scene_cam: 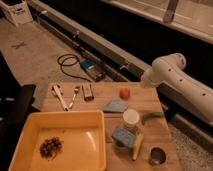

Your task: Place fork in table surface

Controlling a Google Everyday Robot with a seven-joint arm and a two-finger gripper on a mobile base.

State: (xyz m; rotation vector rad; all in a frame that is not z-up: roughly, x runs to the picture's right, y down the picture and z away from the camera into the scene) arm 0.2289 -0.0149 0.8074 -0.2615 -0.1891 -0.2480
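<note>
Fork point(74, 97): looks light, stiff and slippery.
It lies on the worktop point(145, 98), well apart from the jaws at the far edge. I cannot tell if they are open. Best grab mid-handle.

Table surface point(150, 104) carries fork point(74, 96), white-handled utensil point(60, 96), metal piece point(88, 92), yellow tray point(65, 115); pincer in view

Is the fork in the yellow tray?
No, the fork lies on the table surface beyond the tray; the gripper hangs at the far right corner.

Dim grey floor point(35, 62), long pale ledge point(102, 44).
</note>
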